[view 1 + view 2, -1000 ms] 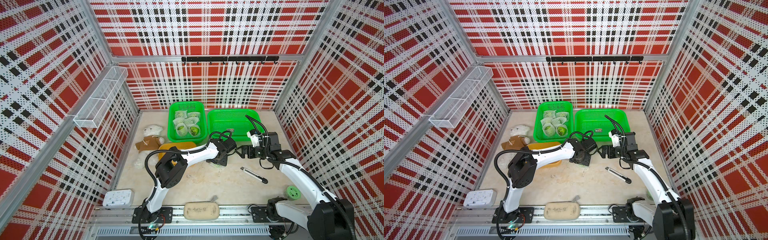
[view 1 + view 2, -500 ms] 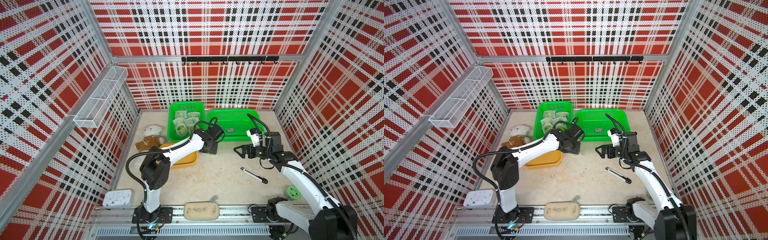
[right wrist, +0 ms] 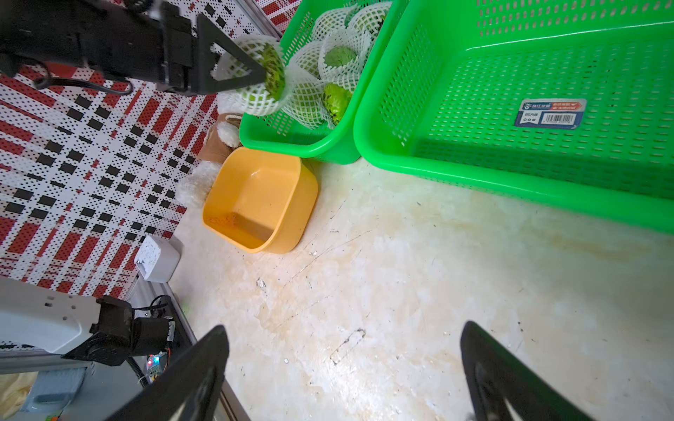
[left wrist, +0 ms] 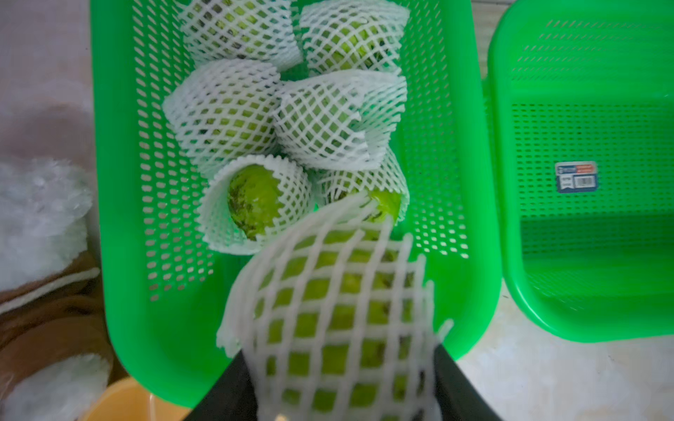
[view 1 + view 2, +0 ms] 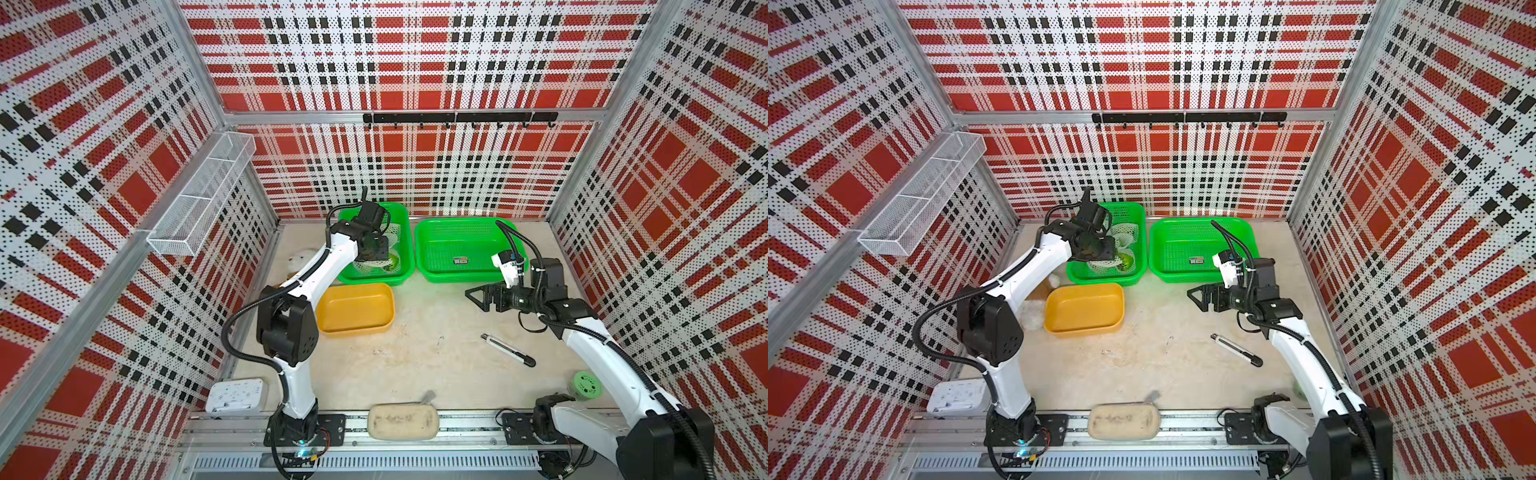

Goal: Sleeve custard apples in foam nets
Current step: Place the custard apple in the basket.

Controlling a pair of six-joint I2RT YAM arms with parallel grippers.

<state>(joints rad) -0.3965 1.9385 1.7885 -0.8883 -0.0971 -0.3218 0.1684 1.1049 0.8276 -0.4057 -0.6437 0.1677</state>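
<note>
While the left gripper [image 4: 339,350], half-closed on a netted custard apple [image 4: 335,320], hangs over the near end of the left green basket [image 4: 113,218], a drop from here could strike the rim or the piled sleeved fruit [image 4: 255,204] and shed its foam net [image 4: 328,255]. Right gripper [image 3: 344,328]: wide open, empty.

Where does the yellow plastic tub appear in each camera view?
In a top view: yellow plastic tub, in front of the narrower green perforated plastic basket.
In a top view: same spot.
Left wrist: one corner only, beside that basket.
Right wrist: whole, beside that basket.
Shared landmark: the basket's rim.
</note>
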